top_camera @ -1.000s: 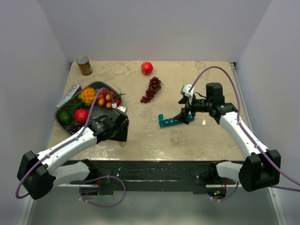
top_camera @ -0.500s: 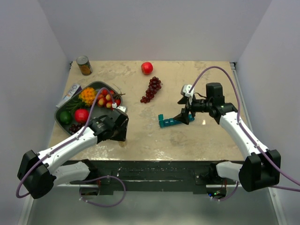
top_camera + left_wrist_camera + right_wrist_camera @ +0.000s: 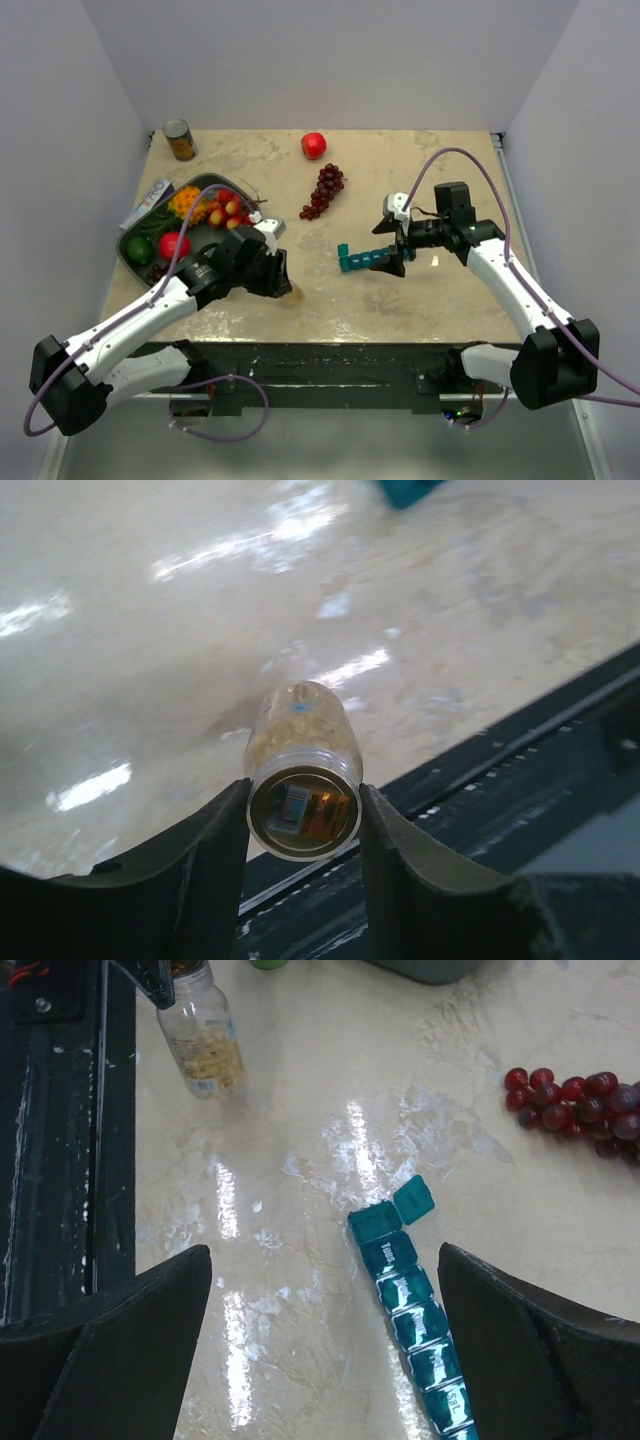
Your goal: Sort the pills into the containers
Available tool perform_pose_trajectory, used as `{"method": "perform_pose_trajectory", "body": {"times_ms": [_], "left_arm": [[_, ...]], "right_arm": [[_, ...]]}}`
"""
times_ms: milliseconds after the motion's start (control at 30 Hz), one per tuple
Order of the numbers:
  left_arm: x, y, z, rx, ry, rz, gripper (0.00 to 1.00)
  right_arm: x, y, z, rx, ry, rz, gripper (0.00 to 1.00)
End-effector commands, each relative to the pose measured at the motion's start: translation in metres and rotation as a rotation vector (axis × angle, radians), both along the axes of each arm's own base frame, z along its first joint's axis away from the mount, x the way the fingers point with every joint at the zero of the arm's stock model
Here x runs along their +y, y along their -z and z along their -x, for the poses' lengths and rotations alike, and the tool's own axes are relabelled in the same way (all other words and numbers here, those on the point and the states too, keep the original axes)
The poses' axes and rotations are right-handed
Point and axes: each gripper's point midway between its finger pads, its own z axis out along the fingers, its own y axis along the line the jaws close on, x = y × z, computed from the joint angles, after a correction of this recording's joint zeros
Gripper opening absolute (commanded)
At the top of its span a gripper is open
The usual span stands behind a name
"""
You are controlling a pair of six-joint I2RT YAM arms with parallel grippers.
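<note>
Overhead, you are pinching the pill bottle [image 3: 291,293] in the left gripper [image 3: 284,283], well apart from the organiser [image 3: 362,261] beside the right gripper [image 3: 397,258]. At the left wrist, your left fingers [image 3: 213,852] are clamping the bottle's sides; its near end is in clear view, but capped or open is unclear. At the right wrist, your right fingers [image 3: 125,1345] are standing spread above the organiser, end lid [image 3: 414,1199] flipped up, far cells cut off. Tipping fast is risking pills [image 3: 210,1060] scattering onto the table.

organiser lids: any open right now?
One open. Right wrist view: the pill organiser has its end lid flipped out beside its compartment; the other lids in view lie flat, shut.
</note>
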Motion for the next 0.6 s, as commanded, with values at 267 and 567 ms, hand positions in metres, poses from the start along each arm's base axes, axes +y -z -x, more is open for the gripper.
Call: {"method": "perform_pose_trajectory", "body": {"times_ms": [267,567], "left_arm": [[-0.094,-0.103,-0.010,-0.288,0.300,0.560,0.00],[-0.104,-0.133,-0.030,-0.439,0.274,0.665,0.00]], "right_arm": [[0.020,-0.002,0.029,-0.072,-0.141,0.062,0.96],[0.015,-0.016,0.031,-0.115,-0.164,0.155,0.97]]}}
